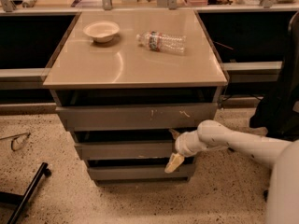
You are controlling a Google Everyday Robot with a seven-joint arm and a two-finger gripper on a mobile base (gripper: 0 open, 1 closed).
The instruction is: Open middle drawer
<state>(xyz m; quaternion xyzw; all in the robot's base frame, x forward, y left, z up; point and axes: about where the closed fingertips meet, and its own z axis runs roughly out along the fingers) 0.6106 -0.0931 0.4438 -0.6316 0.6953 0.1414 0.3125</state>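
Observation:
The cabinet has three grey drawer fronts. The middle drawer (124,150) is the plain unscratched front between the taller scratched front (135,116) above and the narrow bottom front (135,172). My gripper (173,149) is at the right end of the middle front, reaching in from the right on a white arm (233,143). Its fingers stand spread, one above the other. The upper fingertip (173,133) is at the gap above the middle front. The lower finger (174,163) hangs in front of its bottom edge. The drawer looks closed or nearly so.
On the cabinet's tan top (93,69) stand a white bowl (101,31) and a lying plastic bottle (162,41). A dark chair (280,101) is at the right, a black bar (28,190) and eyeglasses (16,140) lie on the speckled floor at the left.

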